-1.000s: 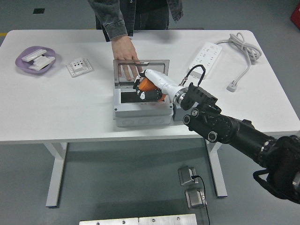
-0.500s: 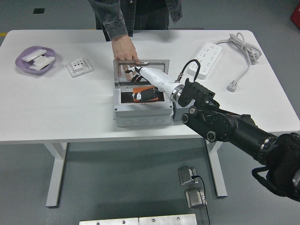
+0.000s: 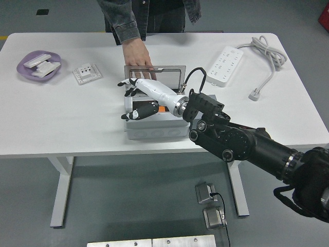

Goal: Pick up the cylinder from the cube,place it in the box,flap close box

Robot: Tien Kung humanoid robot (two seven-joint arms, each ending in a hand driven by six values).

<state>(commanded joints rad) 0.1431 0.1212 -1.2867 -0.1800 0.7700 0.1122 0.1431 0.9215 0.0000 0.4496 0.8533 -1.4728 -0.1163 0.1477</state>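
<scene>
The white table [image 3: 77, 123] filled most of the frame, with the grey box [image 3: 154, 128] at its centre and the open lid [image 3: 172, 72] lying back toward the top of the frame. The right arm [image 3: 247, 146] entered from the lower right and reached diagonally up-left, so that the right hand [image 3: 138, 98] hung over the left half of the box opening. Its fingers were spread wide and held nothing; this posture appeared suited to reaching for the lid, not to gripping. A person's hand [image 3: 136, 55] at upper centre rested behind the left part of the open lid, probably to steady the box. The white power strip [image 3: 225, 59] and its cable lay at upper right, a purple dish [image 3: 23, 67] at upper left, and a white socket plate [image 3: 86, 73] beside it. The orange cylinder [image 3: 163, 108] lay inside the box, mostly hidden under the wrist. Its long axis appeared to run left to right across the frame, though its ends could not be distinguished. Placement appeared done; lid closure remained.
</scene>
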